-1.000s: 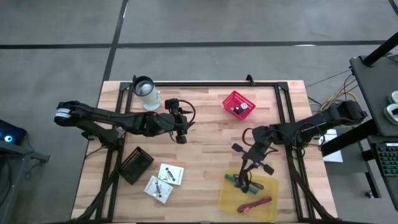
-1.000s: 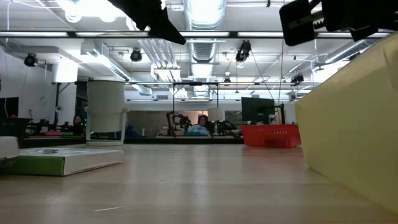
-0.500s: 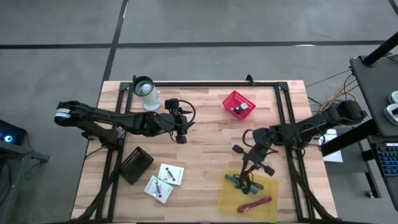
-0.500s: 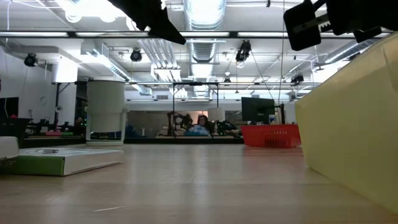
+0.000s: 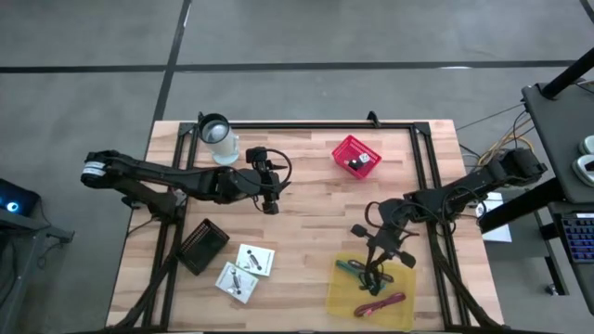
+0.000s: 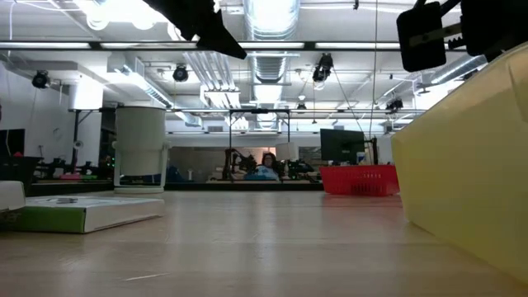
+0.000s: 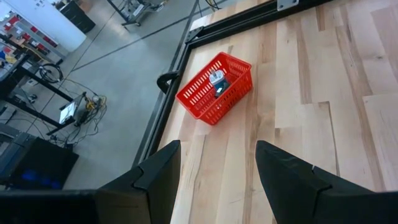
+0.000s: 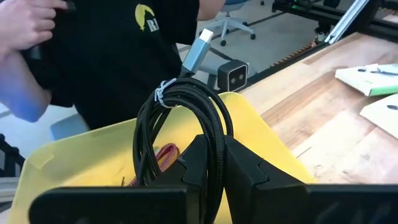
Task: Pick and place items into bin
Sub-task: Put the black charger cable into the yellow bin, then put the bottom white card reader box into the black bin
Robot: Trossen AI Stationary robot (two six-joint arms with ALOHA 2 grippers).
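**Cable held over yellow bin by right gripper**

High view: Table (image 5: 306, 199) carries a yellow bin (image 5: 401, 306) at its near right part, a red basket (image 5: 356, 155) toward the far side, a whitish cup (image 5: 218, 135) at the far left, two thin white boxes (image 5: 245, 271) and a black box (image 5: 203, 246) at the near left. The right gripper (image 5: 374, 272) hangs over the bin's far edge, with the black cable (image 5: 369, 277) beneath it. A teal cable (image 5: 350, 268) and a maroon cable (image 5: 380, 303) lie inside the bin. The left gripper (image 5: 270, 199) hovers over bare wood near mid-table, well apart from every item.

Low view: The bin wall (image 6: 462, 177) fills the right side; the basket (image 6: 359, 178) and cup (image 6: 140, 148) stand farther back. A thin white box (image 6: 78, 213) lies flat at the left. Dark arm parts show along the top edge only.

Left wrist view: Its fingers (image 7: 289, 177) stand spread, nothing between them; the basket (image 7: 214, 87) sits on the table ahead, holding small pieces.

Right wrist view: The fingers (image 8: 245, 168) are pressed together, pinching the coiled cable (image 8: 186, 121) above the bin (image 8: 93, 155). The maroon cable (image 8: 163, 154) lies within. A person in a dark shirt (image 8: 118, 50) stands beyond.
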